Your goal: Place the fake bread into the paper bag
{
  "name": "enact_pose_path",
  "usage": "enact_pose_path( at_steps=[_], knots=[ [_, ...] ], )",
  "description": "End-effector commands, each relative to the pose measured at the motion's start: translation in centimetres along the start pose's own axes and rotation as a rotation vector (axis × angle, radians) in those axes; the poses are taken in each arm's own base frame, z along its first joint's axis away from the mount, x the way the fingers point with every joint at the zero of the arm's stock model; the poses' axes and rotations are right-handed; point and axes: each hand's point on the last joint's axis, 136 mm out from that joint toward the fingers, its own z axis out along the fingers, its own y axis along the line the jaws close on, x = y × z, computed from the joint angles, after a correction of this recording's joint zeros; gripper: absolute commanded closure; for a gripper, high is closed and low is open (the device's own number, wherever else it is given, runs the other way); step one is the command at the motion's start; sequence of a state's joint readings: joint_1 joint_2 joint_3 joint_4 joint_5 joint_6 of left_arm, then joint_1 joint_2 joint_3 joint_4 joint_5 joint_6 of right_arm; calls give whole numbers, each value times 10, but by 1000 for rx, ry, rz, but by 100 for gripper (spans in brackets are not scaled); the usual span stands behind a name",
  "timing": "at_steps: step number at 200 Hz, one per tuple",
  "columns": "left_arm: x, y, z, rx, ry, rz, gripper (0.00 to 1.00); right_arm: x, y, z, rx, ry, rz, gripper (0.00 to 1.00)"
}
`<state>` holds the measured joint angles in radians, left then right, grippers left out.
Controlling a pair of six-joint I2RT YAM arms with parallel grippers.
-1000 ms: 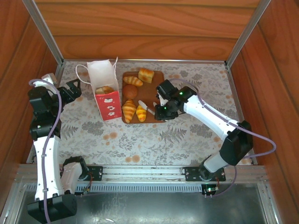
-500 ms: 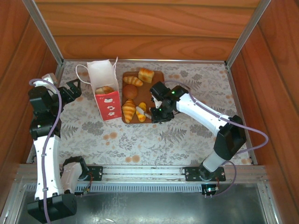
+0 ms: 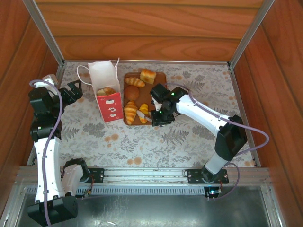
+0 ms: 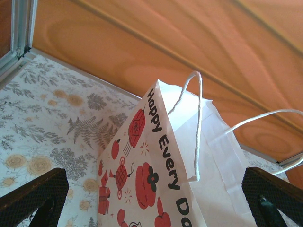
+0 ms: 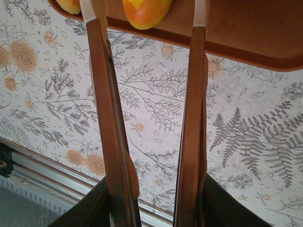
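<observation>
The paper bag (image 3: 108, 94) stands upright left of the board, red front low, with one piece of fake bread (image 3: 106, 90) inside. In the left wrist view the paper bag (image 4: 189, 161) fills the space ahead of my open left gripper (image 4: 151, 194). My left gripper (image 3: 73, 91) sits just left of the bag. On the board lie a squarish loaf (image 3: 147, 75), a croissant (image 3: 135, 82), a round bun (image 3: 131, 92), a big croissant (image 3: 130, 112) and a small croissant (image 3: 143, 112). My right gripper (image 3: 159, 113) is shut on tongs (image 5: 108, 118), whose spread tips flank the small croissant (image 5: 147, 9).
The brown board (image 3: 158, 87) lies flat at the table's middle, and its near edge (image 5: 236, 40) shows in the right wrist view. Wooden walls close in the back and both sides. The metal rail (image 3: 151, 175) runs along the near edge.
My right gripper has moved left along the board's front edge with the tongs, bringing their tips to the small croissant. The left arm and the bag have not moved.
</observation>
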<state>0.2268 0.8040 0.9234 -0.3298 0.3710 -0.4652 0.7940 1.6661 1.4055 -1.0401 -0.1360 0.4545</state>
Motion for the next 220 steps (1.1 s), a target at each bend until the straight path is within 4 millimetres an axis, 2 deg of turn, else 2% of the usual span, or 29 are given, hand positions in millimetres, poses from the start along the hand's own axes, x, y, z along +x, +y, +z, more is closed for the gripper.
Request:
enact_pose_path(
  at_steps=[1,52,76,93,121,147,152,220],
  knots=[
    [2,0,1,2,6,18,0,0,7,5,-16,26,-10,60],
    [1,0,1,4,5,19,0,1,5,9,-1,46,-2,60],
    [1,0,1,4,5,19,0,0,3,6,14,40,1,64],
    [1,0,0,3,5,19,0,0,3,3,18,32,2,69],
    [0,-1,0,3,2,23,0,0,0,-4,33,11,8,87],
    [-1,-2,-1,6,-3,23,0,0,-5,-7,59,-8,15,94],
    [-2,-3,-2,8,-5,24,0,0,-4,-18,51,-41,12,94],
    [-10,-9,-6,20,-26,17,0,-4,-13,-48,87,-168,11,98]
  ],
)
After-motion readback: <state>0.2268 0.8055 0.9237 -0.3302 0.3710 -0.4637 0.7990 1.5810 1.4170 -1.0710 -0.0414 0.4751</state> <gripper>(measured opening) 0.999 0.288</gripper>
